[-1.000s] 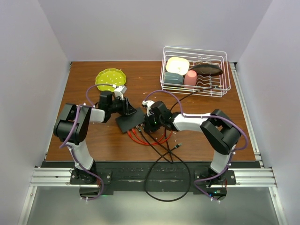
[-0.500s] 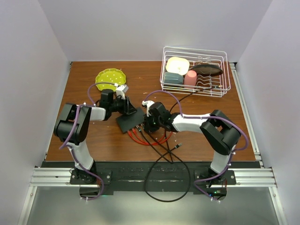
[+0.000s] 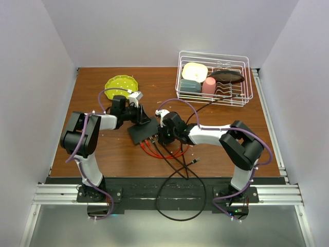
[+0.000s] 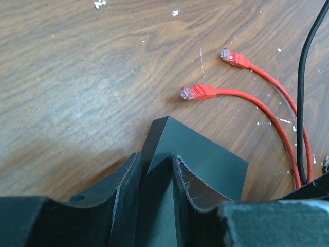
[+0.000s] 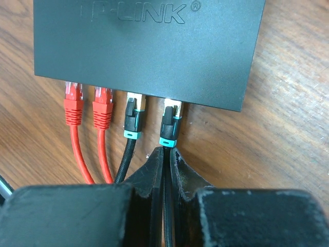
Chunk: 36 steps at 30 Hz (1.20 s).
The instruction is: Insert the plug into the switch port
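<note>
The switch [image 5: 149, 46] is a flat black box with its row of ports along the near edge; it also shows in the top view [image 3: 141, 134]. Two red plugs [image 5: 73, 105] and a black plug [image 5: 134, 116] sit in ports. My right gripper [image 5: 165, 154] is shut on the black cable just behind a second black plug [image 5: 170, 122], whose tip is in the port [image 5: 172, 102] at the row's right end. My left gripper [image 4: 157, 170] is closed across the switch's far corner [image 4: 205, 159]. In the top view the grippers are on opposite sides of the box, left [image 3: 140, 116] and right [image 3: 160, 135].
Two loose red cable ends [image 4: 198, 92] lie on the wood beyond the box. Red and black cables [image 3: 169, 154] trail toward the front edge. A yellow-green plate [image 3: 121, 86] lies at the back left. A wire dish rack [image 3: 179, 77] with dishes stands at the back right.
My left wrist has shifted slightly toward the back of the table, still on the box. The right gripper has stayed at the port edge. The black cable loop at the front shifted slightly.
</note>
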### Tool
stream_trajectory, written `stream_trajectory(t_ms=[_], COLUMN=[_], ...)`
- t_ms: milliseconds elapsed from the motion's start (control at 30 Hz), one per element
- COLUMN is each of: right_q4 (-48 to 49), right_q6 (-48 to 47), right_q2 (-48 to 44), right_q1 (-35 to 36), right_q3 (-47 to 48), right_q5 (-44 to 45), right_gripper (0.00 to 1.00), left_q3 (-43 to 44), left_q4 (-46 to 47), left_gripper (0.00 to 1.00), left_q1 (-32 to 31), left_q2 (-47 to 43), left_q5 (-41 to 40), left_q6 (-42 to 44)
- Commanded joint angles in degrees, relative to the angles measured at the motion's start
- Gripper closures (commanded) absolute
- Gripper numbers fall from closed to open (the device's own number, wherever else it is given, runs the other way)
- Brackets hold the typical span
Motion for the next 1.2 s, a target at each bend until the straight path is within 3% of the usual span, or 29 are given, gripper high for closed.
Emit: stream_trajectory(t_ms=[0,633,1167], right_q4=[20.0,29.1,28.1], right_q6=[-0.8,3.6,3.4], right_q2=[-2.1,2.7,3.7], right_q1=[-0.9,-0.7,-0.7], right_q3=[8.3,8.8,13.0], right_q5=[6.6,13.8,16.3], right_gripper=[1.0,1.0,1.0], left_q3=[-0.3,1.2,1.8], left_q4=[-13.3,-17.8,-20.7], left_gripper=[1.0,1.0,1.0], left_q1=[-4.1,-4.2,-5.3], left_q2=[3.2,5.7,8.4], left_q5=[9.1,9.7,10.8], left_q6=[0.7,1.4,2.4])
